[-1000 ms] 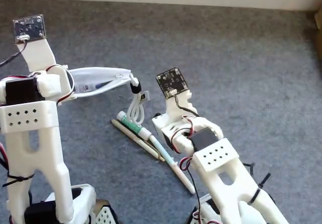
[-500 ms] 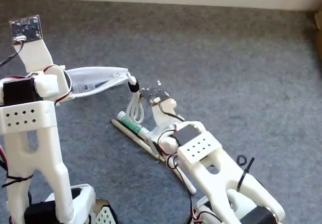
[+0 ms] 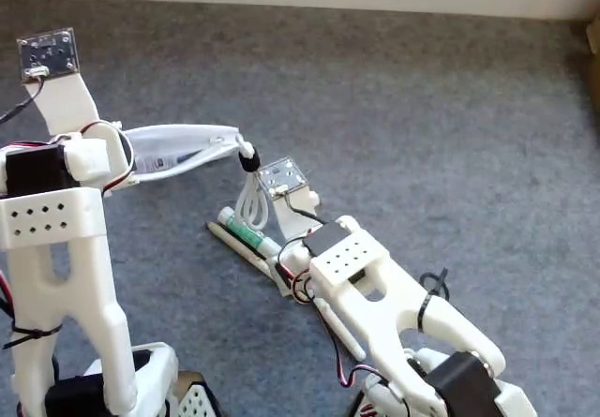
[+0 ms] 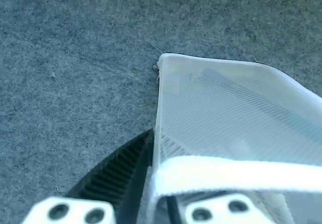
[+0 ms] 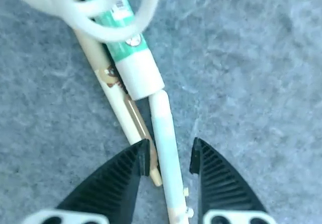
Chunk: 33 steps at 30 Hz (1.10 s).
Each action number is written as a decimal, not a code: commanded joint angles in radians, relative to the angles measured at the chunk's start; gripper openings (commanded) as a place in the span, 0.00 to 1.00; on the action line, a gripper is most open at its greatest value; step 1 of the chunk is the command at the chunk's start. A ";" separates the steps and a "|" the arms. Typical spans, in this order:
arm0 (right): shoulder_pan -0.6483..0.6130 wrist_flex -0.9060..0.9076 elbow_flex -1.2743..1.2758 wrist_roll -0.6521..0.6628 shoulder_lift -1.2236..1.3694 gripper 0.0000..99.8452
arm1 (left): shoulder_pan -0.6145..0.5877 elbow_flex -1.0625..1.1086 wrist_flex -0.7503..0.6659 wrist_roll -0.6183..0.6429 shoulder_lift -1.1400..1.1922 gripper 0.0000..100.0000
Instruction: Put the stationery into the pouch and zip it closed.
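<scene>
Left claw (image 4: 153,148) clamped on pouch (image 4: 226,113) edge. Right claw (image 5: 168,153) part-open, straddling white pen (image 5: 163,118), holding nothing.

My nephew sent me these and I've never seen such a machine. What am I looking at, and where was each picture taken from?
These are two small robot arms side by side on a grey surface, each ending in a two-fingered hand. One picture looks down from a fixed camera; the other two come from cameras on the arms' wrists. The left hand is shut on the edge of a white mesh pouch. Three pens lie together on the surface: a green-and-white pen, a beige pen and a pale pen. The right hand is open, its fingers on either side of the pale pen.
</scene>
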 commanded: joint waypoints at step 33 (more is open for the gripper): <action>0.068 -0.054 -0.053 0.244 -0.025 0.00 | -0.022 0.001 -0.012 0.006 -0.021 0.01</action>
